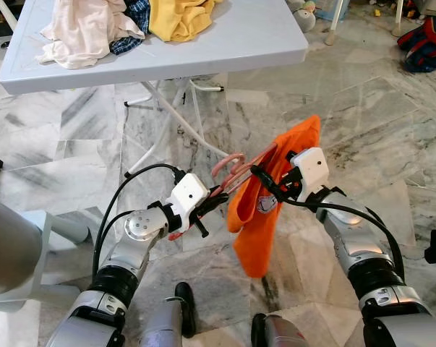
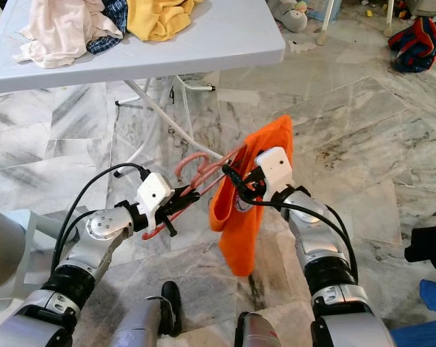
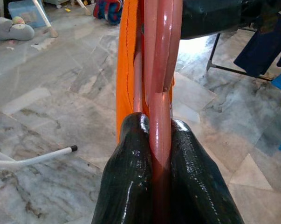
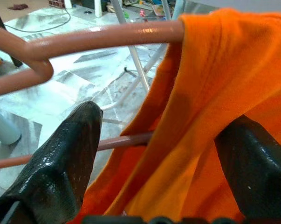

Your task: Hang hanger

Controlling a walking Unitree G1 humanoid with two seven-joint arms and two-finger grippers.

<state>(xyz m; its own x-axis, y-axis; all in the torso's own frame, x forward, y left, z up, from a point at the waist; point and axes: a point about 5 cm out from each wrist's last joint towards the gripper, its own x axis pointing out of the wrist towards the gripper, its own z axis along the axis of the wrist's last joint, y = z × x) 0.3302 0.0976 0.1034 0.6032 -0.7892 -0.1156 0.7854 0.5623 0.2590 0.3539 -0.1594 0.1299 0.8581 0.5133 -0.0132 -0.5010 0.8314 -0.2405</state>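
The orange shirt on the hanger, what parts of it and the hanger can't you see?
- Orange shirt: its neck and sleeves are lost in the bunched folds, head views.
- Pink hanger: its far end is under the shirt cloth.
- Right end effector: one finger is behind the cloth in the right wrist view.
- Hanger in the left end effector: its lower part is hidden between the fingers.

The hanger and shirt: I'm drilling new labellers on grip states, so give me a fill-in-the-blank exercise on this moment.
1. The left gripper is shut on the pink ____.
2. The shirt draped over the hanger is ____ in colour.
3. The right gripper has its fingers spread ____, one on each side of the shirt.
4. Clothes lie heaped on the white ____.

Missing: hanger; orange; open; table
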